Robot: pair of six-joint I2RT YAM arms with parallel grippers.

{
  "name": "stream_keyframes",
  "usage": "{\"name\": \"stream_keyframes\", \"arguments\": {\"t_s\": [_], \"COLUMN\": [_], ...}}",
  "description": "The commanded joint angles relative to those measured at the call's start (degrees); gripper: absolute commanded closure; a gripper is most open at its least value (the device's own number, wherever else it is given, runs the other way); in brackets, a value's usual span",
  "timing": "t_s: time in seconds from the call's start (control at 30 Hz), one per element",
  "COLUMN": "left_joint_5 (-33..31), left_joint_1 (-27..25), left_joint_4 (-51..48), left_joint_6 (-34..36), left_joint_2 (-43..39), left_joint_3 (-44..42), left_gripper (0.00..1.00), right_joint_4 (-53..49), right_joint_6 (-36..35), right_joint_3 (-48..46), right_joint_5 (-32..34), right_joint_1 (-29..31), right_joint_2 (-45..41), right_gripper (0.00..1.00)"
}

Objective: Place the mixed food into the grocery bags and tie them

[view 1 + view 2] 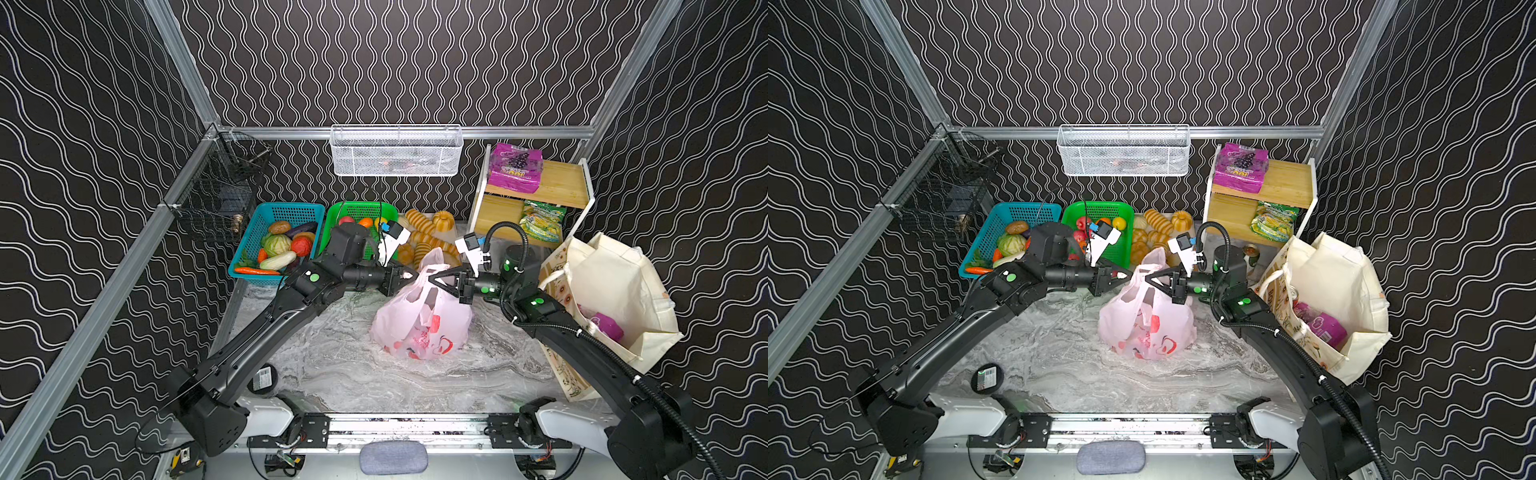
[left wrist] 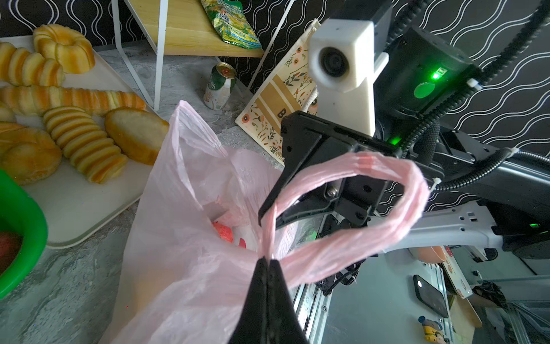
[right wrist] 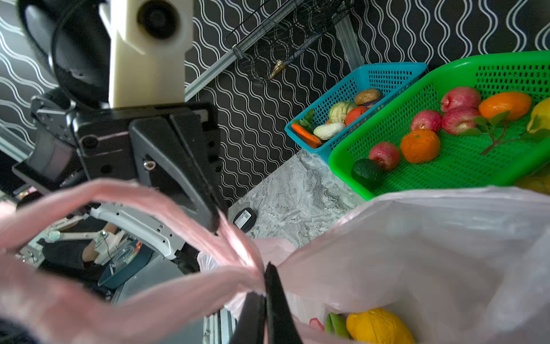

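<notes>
mid-worktop (image 1: pixel 332 374), the pink bag (image 1: pixel 419 328) sits with its mouth drawn up between the two arms. the left jaws are closed on one twisted handle (image 2: pixel 351 238) near its root. the right jaws are closed on the other handle (image 3: pixel 119 190) the same way, and the two pairs of tips almost meet above the bag. the film looks thin, light and slippery, likely to stretch or tear under a hard pull. the handles, bunched into cords, are the safest hold, better than the loose sheet. the load seems light: a yellow fruit (image 3: pixel 378 327) shows inside and could roll if the bag tips. knotting probably wants gentle tension. the cloth tote (image 1: pixel 615 291) slumps at the right edge, soft and floppy, with a purple packet (image 1: pixel 609 326) inside.
</notes>
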Motion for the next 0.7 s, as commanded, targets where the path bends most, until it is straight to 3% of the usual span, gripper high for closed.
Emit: {"name": "stream_keyframes", "arguments": {"t_s": [0.0, 0.27, 0.37, 0.53, 0.67], "left_joint_5": [3.24, -1.88, -6.76, -8.95, -11.69], "left_joint_1": [-0.13, -4.89, -5.41, -5.50, -5.58], "left_joint_4": [3.34, 0.55, 4.06, 4.27, 7.98], "left_joint_6": [-2.51, -2.67, -6.20, -7.85, -15.39], "left_joint_2": [-1.36, -0.76, -2.79, -4.18, -5.63], "left_joint_3": [-0.76, -0.31, -2.84, -4.42, -8.89], "left_gripper": [1.00, 1.00, 1.00, 1.00, 1.00], "right_joint_4": [-2.06, -4.10, -5.64, -3.66, -3.36], "right_joint_6": [8.69, 14.49, 17.74, 22.80, 24.12], "right_joint_3": [-0.14, 2.08, 2.59, 1.18, 0.87], "right_joint_5": [12.78, 17.37, 20.90, 23.00, 21.93], "right_joint_1": [-0.58, -0.57, -0.58, -0.56, -0.59], "right_joint_2": [0.09, 0.63, 0.72, 0.39, 1.39], "right_gripper": [1.00, 1.00, 1.00, 1.00, 0.99]}}
